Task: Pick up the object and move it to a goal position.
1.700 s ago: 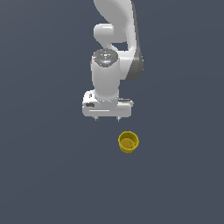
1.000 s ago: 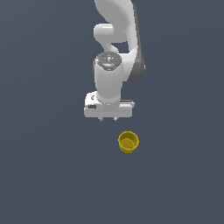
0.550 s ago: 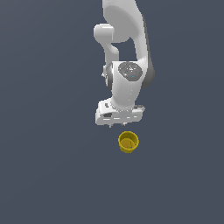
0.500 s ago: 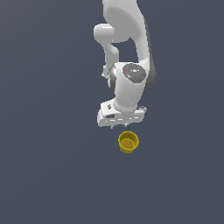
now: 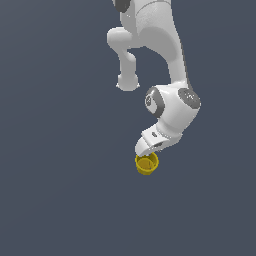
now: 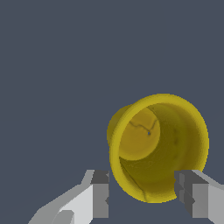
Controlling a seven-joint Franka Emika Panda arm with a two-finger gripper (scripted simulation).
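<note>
The object is a small bright yellow cup (image 5: 146, 164) with a hollow inside, resting on the dark grey floor. In the wrist view the cup (image 6: 157, 144) is right of and below the middle, its opening facing the camera. My white gripper (image 5: 145, 151) has come down right over the cup, touching or nearly touching its rim in the exterior view. In the wrist view the gripper (image 6: 144, 194) is open, with one fingertip (image 6: 100, 192) on each side of the cup's near rim. The fingers are apart from the cup wall and hold nothing.
The flat dark grey floor (image 5: 60, 190) stretches all around. The white arm (image 5: 160, 60) rises above the cup. No other object shows.
The arm has swung toward the exterior view's right and lowered, bringing the gripper down from above and left of the cup to right over it. The cup has not moved.
</note>
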